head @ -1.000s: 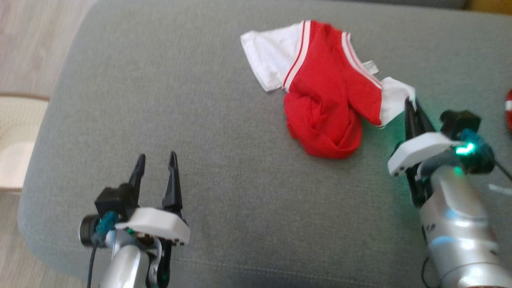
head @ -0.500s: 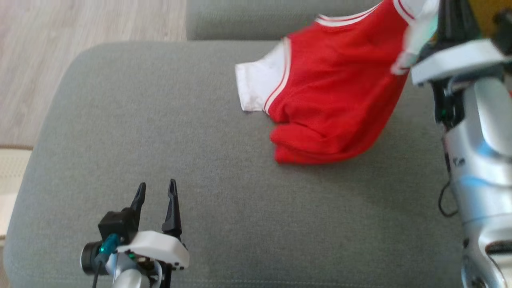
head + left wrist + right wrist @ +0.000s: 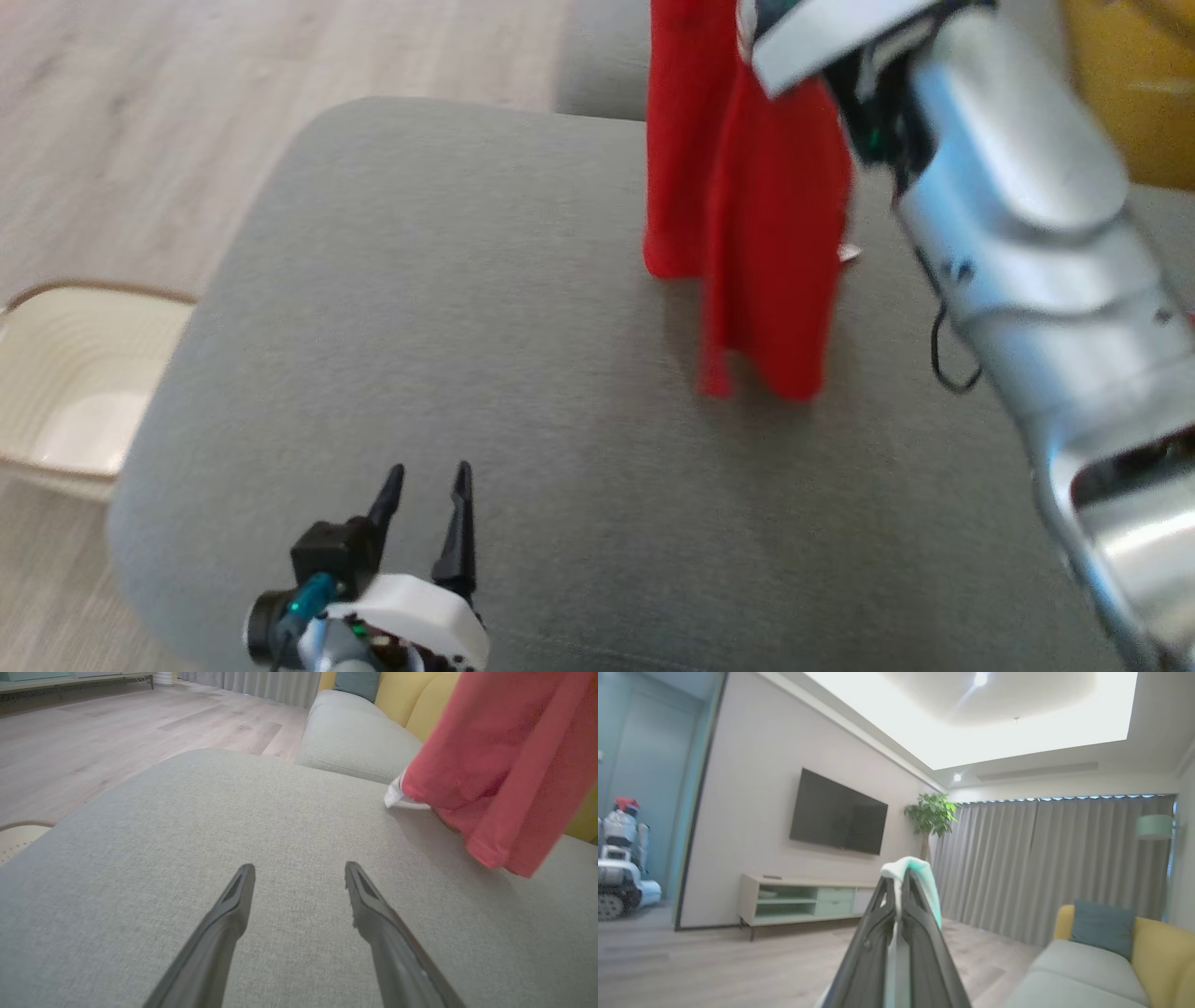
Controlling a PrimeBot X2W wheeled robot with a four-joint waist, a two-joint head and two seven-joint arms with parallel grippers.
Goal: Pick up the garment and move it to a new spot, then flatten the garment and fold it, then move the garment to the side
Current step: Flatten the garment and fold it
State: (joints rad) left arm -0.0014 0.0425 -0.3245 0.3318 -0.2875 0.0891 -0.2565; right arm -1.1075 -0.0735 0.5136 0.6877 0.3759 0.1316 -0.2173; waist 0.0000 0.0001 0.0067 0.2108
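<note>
One thin pinch carries everything: the right gripper (image 3: 899,883), pressed together on a white sleeve edge, hangs the red-and-white jersey garment (image 3: 756,243) at one o'clock over the grey fabric cushion (image 3: 420,308) (hem near it). A swing could slip the cloth out. The left gripper (image 3: 427,490), spread and empty, stands at seven o'clock.

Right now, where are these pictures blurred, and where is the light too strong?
Head view: the hanging garment and the right forearm look smeared. Left wrist view: the cushion is sharp, the garment soft. Right wrist view: the ceiling light burns white.
</note>
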